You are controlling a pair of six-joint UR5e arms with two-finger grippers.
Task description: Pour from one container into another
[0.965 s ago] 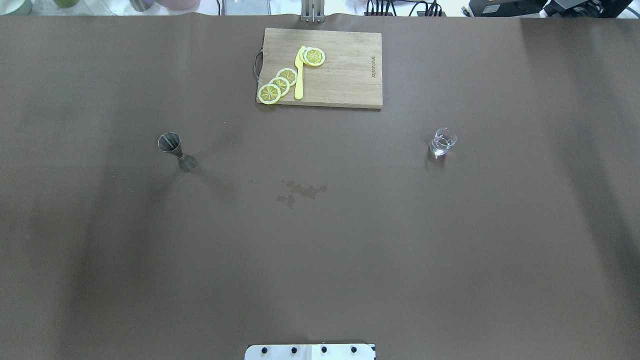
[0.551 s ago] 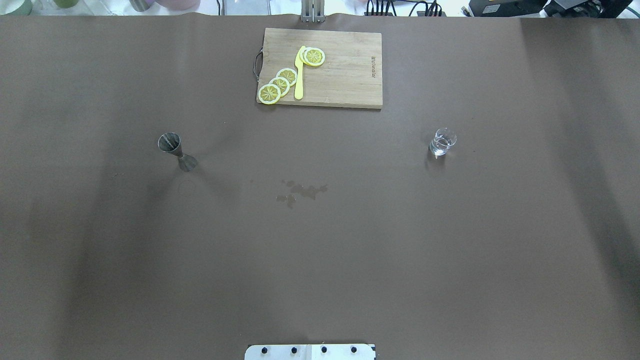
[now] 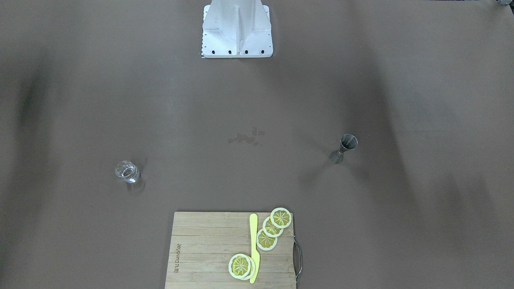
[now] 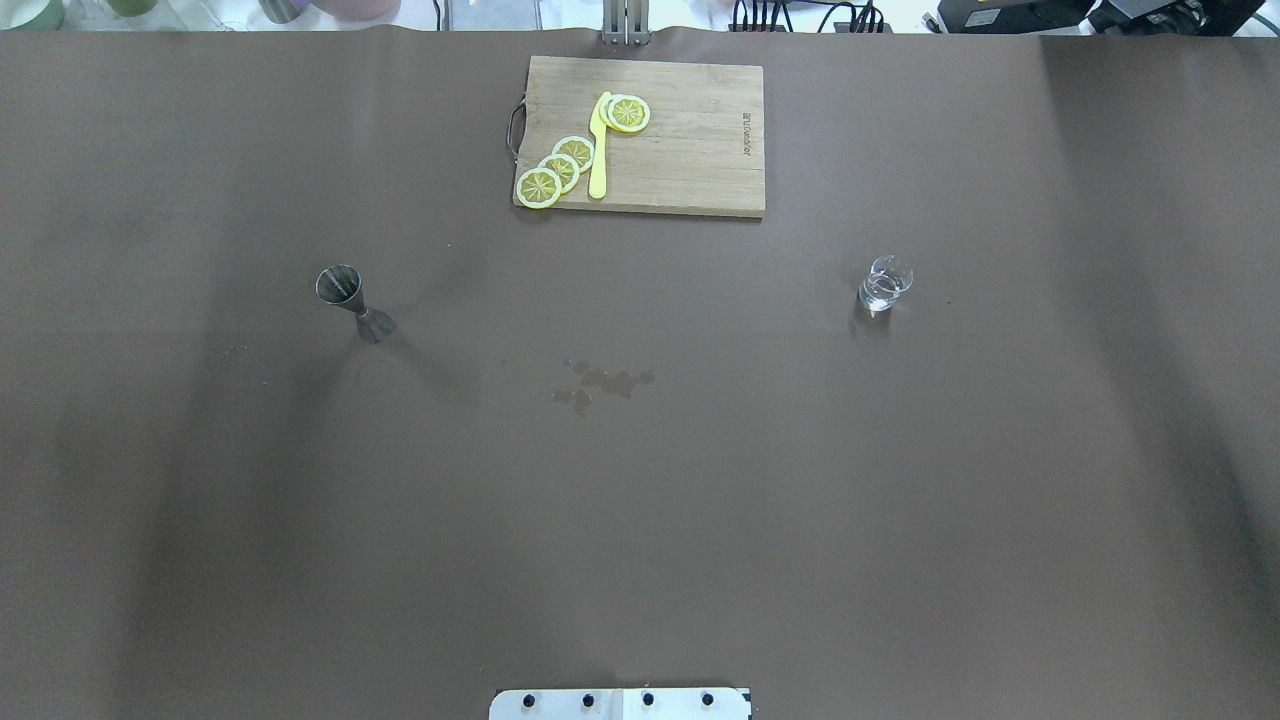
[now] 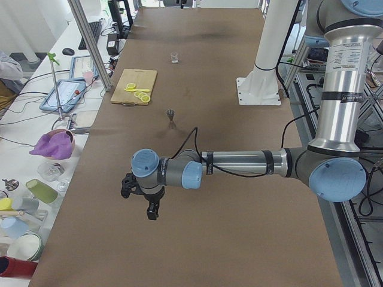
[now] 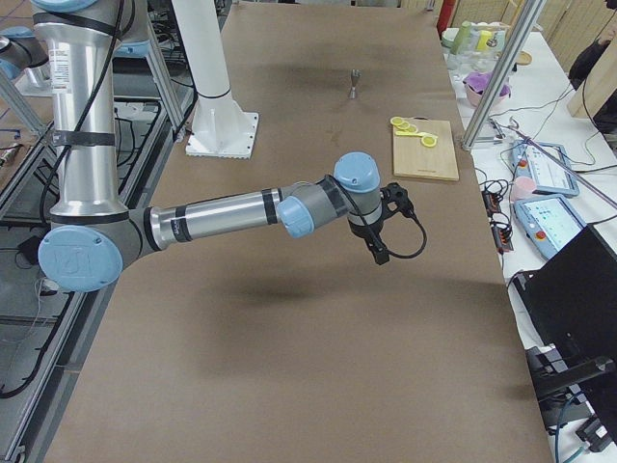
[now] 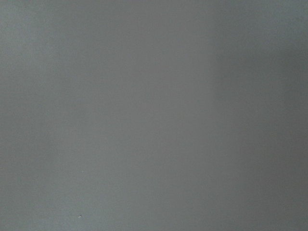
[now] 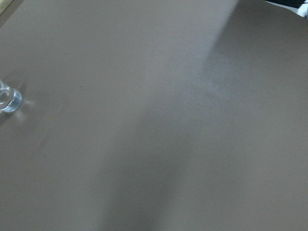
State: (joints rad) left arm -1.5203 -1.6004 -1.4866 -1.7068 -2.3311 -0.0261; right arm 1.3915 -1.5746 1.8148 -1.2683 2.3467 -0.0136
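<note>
The small clear glass (image 4: 885, 283) stands upright on the table's right half, also seen as the glass (image 3: 127, 171) in the front view and at the left edge of the right wrist view (image 8: 7, 99). The grey hourglass jigger (image 4: 352, 303) stands upright on the left half, apart from everything. My left gripper (image 5: 152, 211) hangs above the table well short of the jigger (image 5: 171, 117). My right gripper (image 6: 377, 252) hangs above the table on the other side. Both show only in the side views, and they are open.
A wooden cutting board (image 4: 690, 150) with several lemon slices (image 4: 560, 168) and a yellow knife (image 4: 598, 150) lies at the far middle. A small wet stain (image 4: 600, 385) marks the brown cover at centre. The robot's base plate (image 4: 620, 703) sits at the near edge.
The glass, the jigger and the board stay where they were. Only faint shadows shift on the table cover.
</note>
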